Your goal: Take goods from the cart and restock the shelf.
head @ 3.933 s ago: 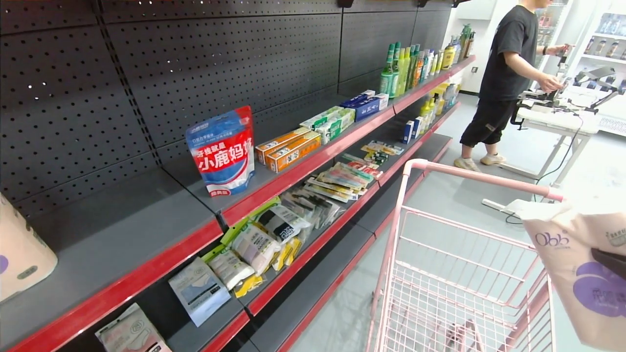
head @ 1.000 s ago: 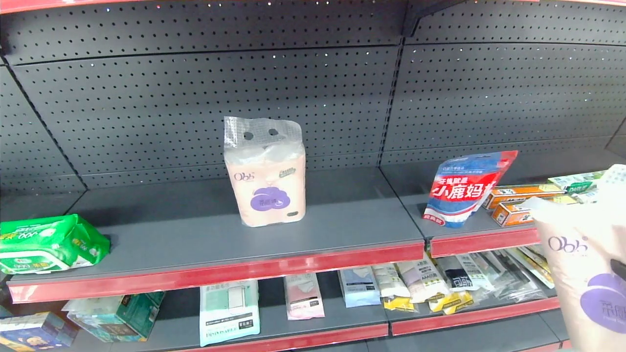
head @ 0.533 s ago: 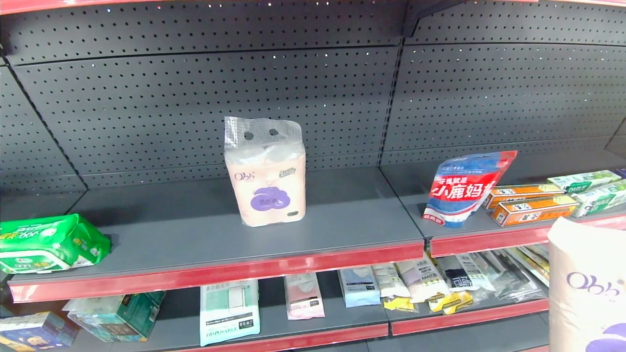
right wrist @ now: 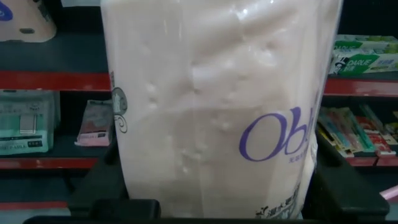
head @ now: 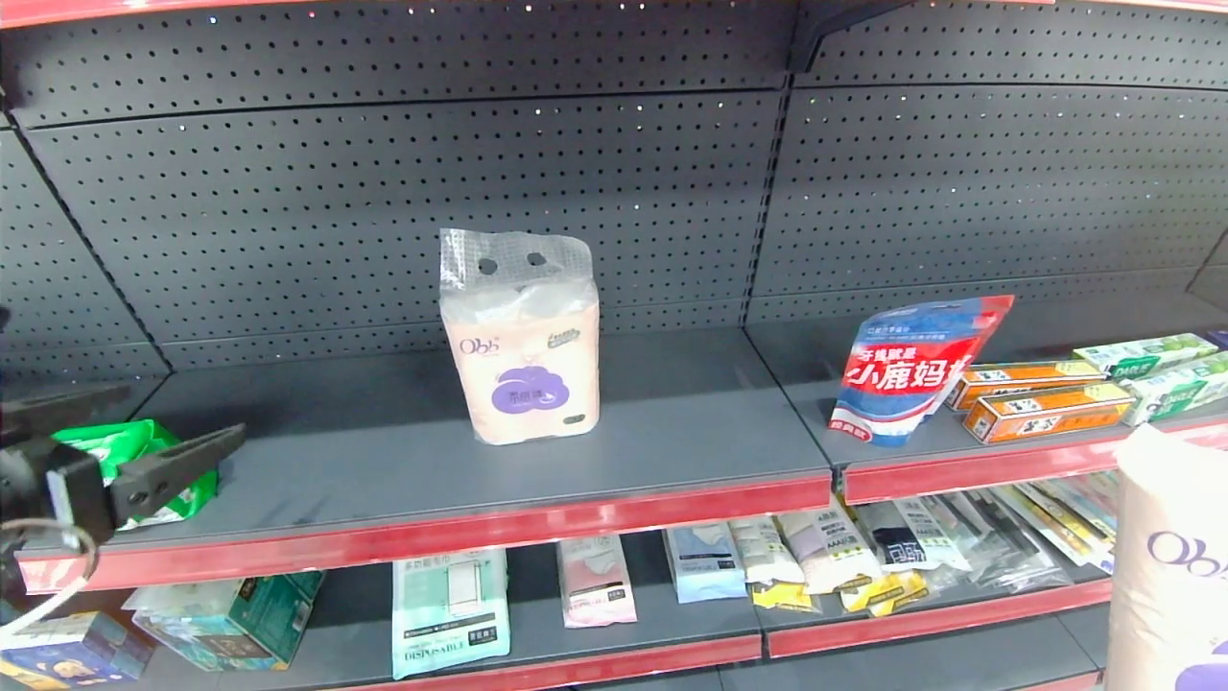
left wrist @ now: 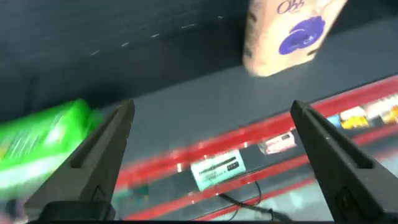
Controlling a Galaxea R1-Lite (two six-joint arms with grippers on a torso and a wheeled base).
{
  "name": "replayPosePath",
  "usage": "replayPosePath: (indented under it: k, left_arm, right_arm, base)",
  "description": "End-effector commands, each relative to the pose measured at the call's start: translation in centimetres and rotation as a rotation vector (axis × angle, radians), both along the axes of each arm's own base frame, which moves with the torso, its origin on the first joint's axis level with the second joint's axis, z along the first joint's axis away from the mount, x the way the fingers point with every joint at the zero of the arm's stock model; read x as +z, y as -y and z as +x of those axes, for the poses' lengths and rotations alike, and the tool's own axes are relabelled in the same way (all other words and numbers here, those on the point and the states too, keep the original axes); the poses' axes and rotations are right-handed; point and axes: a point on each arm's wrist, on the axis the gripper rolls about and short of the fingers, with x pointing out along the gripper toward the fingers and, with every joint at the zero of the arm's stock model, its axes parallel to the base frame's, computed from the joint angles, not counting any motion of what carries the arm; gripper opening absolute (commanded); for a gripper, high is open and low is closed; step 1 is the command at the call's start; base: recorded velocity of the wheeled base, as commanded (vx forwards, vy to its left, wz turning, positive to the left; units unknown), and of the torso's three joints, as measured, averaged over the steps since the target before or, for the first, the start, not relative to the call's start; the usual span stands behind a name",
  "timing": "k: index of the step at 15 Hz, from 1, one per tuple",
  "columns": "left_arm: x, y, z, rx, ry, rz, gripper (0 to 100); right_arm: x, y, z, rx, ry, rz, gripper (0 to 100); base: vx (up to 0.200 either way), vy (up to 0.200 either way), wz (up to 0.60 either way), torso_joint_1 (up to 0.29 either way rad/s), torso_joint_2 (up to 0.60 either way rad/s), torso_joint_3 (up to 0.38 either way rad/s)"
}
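A peach pack of toilet paper [head: 521, 345] with a purple mark stands upright in the middle of the grey shelf [head: 384, 451]. It also shows in the left wrist view as the standing pack [left wrist: 289, 34]. A second, matching pack [head: 1170, 576] sits low at the right, and my right gripper [right wrist: 217, 196] is shut on that held pack [right wrist: 217, 106], one finger on each side. My left gripper [head: 144, 430] hangs open at the far left, before the shelf's front edge. Its own view shows the left gripper [left wrist: 212, 109] with nothing between the fingers.
A green wipes pack [head: 125, 451] lies on the shelf just behind the left gripper. A blue-red pouch [head: 911, 369] and toothpaste boxes [head: 1046, 408] fill the right shelf section. Flat packets [head: 595, 581] lie on the lower shelf. Bare shelf flanks the standing pack.
The head view swung from the pink cart to face the shelf. In the last second the held pack stayed low at the right, and the left gripper rose into view at the left.
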Motion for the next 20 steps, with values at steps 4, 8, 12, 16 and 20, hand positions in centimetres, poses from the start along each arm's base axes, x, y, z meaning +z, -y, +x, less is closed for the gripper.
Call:
replayPosePath:
  k: [4, 8, 12, 16, 20]
  left_arm:
    - [-3.3, -2.8, 14.9, -0.437, -0.019, -0.059, 100]
    - [-4.5, -0.4, 17.7, -0.592, -0.006, -0.090, 100]
    - [-7.4, 1.6, 21.0, -0.692, 0.057, -0.086, 100]
    - [-7.1, 3.3, 22.3, -0.746, 0.052, -0.138, 100]
    - [-8.0, 3.7, 25.8, -0.768, 0.118, -0.119, 100]
  right_arm:
    - [0.4, 0.1, 0.2, -0.018, -0.009, -0.052, 0]
    - [0.4, 0.1, 0.7, -0.031, -0.034, -0.081, 0]
    - [0.3, 0.2, 1.0, -0.045, -0.053, -0.087, 0]
    - [0.4, 0.2, 1.1, -0.049, -0.060, -0.089, 0]
    - [0.3, 0.2, 1.1, -0.049, -0.063, -0.110, 0]
  base:
    - [0.000, 0.000, 0.00, 0.000, 0.00, 0.000]
    - [0.000, 0.000, 0.00, 0.000, 0.00, 0.000]
    - [0.000, 0.000, 0.00, 0.000, 0.00, 0.000]
    - [0.000, 0.000, 0.00, 0.000, 0.00, 0.000]
    - [0.000, 0.000, 0.00, 0.000, 0.00, 0.000]
